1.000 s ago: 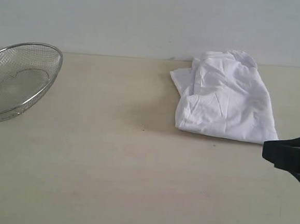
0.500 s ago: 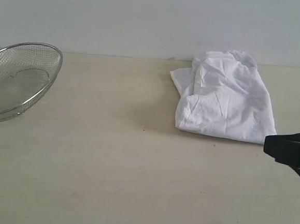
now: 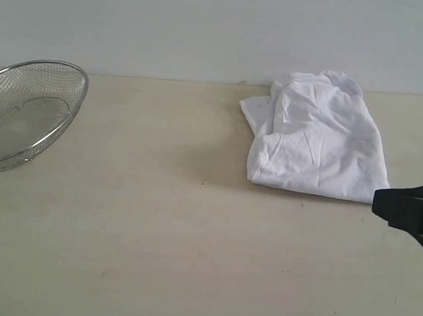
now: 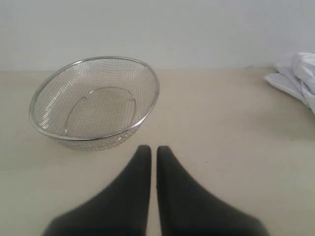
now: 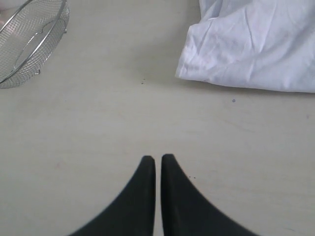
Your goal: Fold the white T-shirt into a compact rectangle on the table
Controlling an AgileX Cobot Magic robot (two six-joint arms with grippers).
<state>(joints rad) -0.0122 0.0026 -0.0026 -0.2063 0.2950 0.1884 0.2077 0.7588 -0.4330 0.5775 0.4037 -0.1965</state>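
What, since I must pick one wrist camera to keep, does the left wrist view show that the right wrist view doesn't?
Only the left wrist view: the whole round silver wire-mesh basket, the pale wall and the shut left gripper. Only the right wrist view: much of the crumpled white T-shirt and the shut right gripper. Both: the pale beige table, some basket, some shirt.

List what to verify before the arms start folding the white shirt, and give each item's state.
1. white T-shirt spread flat: not ok, it lies bunched up on the far side of the table.
2. right pincer ready to grasp: not ok, shut, empty, short of the shirt's near edge.
3. left pincer ready to grasp: not ok, shut, empty, facing the mesh basket.
4. Basket apart from the shirt: ok.
5. Shirt's front or back facing up: cannot tell, no lettering shows.
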